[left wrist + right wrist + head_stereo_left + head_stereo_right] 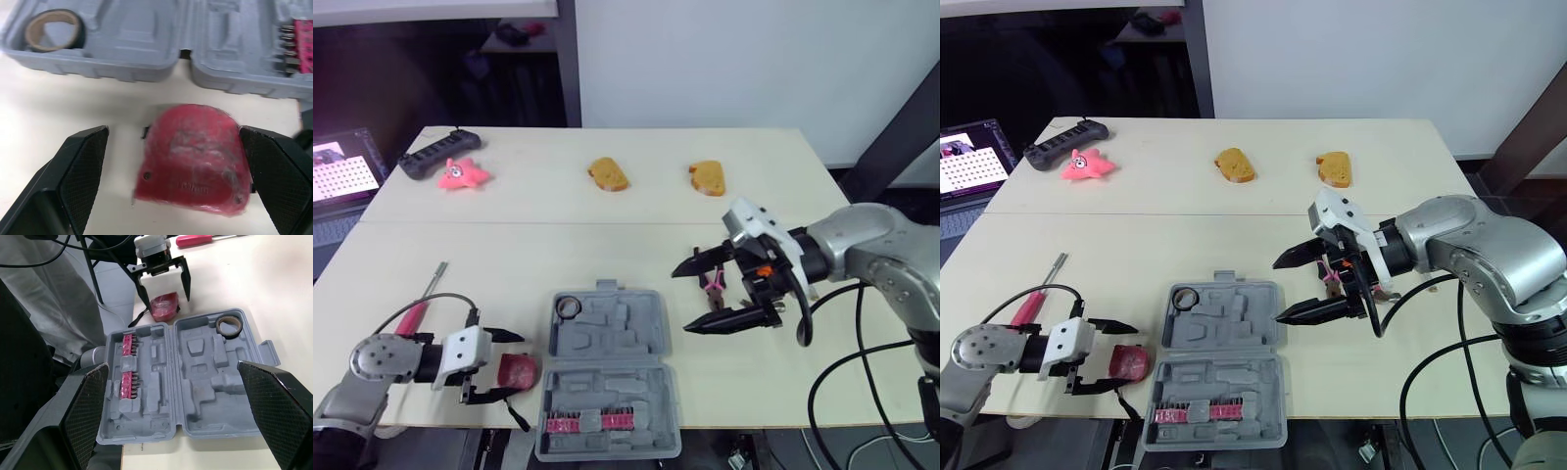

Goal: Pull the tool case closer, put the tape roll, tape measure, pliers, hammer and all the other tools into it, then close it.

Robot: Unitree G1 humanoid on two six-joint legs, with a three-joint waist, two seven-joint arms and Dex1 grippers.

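Nearest me, the case (626, 333) lies open at the table's (558, 225) front edge, both grey halves flat. The near half holds a row of pink bits (582, 422). The tape roll (568, 306) sits in the far half's left corner.

Just left of the case, my left gripper (514, 365) rests low at the table. Its fingers are spread wide around the red tape measure (193, 159), which lies on the table between them. One finger (274, 171) looks to be right against the tape measure and the other stands apart, so nothing is gripped.

Left of that, a screwdriver (411, 318) with a pink handle lies on the table.

To the right of the case's far half, my right gripper (679, 302) is spread wide and holds nothing, its fingertips pointing toward the case. The pliers (713, 289) lie on the table just behind those fingers, partly hidden by the gripper.

At the far side I see a black controller (435, 152) touching a pink starfish toy (462, 174). Two orange pieces (608, 174) (707, 178) sit well apart further right. A laptop (342, 171) stands off the table's left edge.
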